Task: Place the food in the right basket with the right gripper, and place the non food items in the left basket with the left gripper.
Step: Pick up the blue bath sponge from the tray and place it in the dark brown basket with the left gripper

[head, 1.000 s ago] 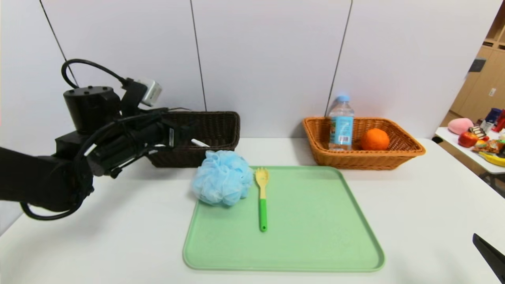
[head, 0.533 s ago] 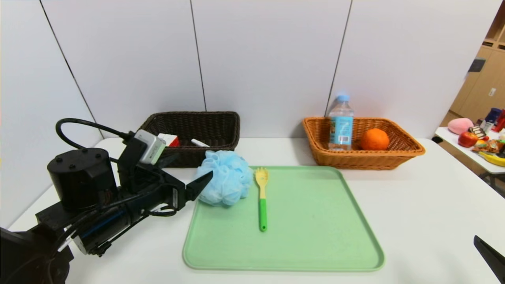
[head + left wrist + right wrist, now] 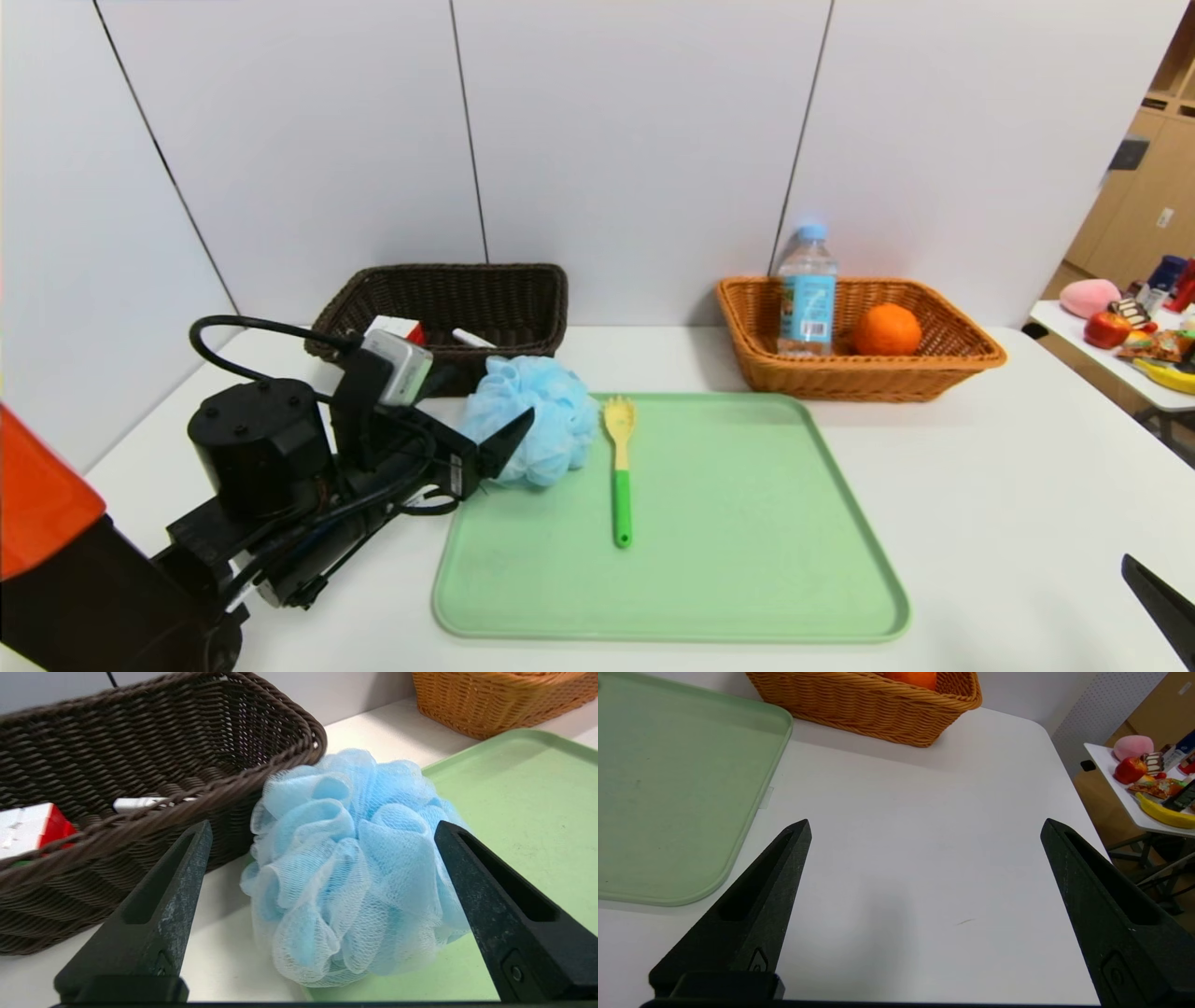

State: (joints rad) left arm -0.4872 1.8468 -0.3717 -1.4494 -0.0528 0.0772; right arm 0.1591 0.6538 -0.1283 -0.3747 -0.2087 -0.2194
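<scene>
Food is already sorted: orange (image 3: 887, 329) and bottle (image 3: 807, 291) sit in the right basket (image 3: 971, 359). Left basket (image 3: 523, 308) holds a red-and-white box (image 3: 397, 329) and a small white item. Left hand (image 3: 322, 833), jaws spread wide, faces the blue bath pouf (image 3: 532, 420) at the green tray (image 3: 747, 560) corner. Fork (image 3: 619, 467) waits too (on the tray). Right hand (image 3: 924, 828) idles open over the surface (image 3: 915, 858).

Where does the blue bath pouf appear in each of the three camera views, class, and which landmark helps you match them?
Head view: blue bath pouf on the green tray's far left corner, before the dark basket.
Left wrist view: the pouf sits between the open left claw's tips.
Right wrist view: not in it.
Shared landmark: the green tray shows in all three.
</scene>
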